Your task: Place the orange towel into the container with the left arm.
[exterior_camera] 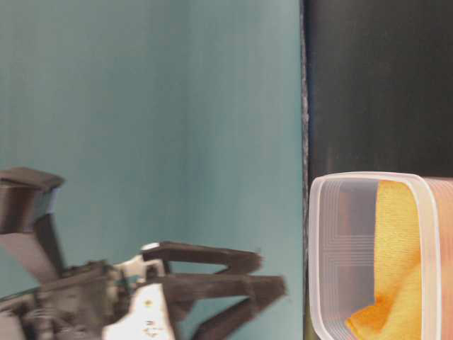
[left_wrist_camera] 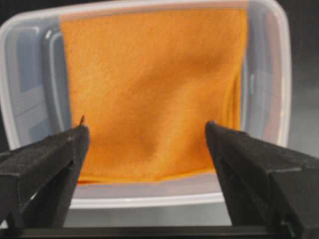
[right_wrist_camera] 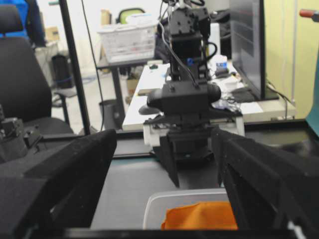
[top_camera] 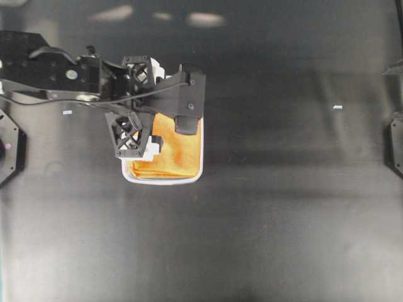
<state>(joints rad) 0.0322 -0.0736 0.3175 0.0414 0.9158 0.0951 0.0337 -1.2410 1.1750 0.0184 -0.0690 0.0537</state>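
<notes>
Orange towel (left_wrist_camera: 154, 94) lying in container (left_wrist_camera: 149, 201), left claw (left_wrist_camera: 147, 144) poised above, spread wide, empty

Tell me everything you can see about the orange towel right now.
The orange towel is a bright orange, fuzzy-looking cloth, folded into a rough square. It lies inside the clear plastic container, filling most of it, with bare strips of tub showing along its sides. In the table-level view it slopes and one corner droops toward the tub's wall. The left tool hangs just above with its jaws spread wide on either side of the towel, not gripping it. Only the container appears to touch it.
</notes>
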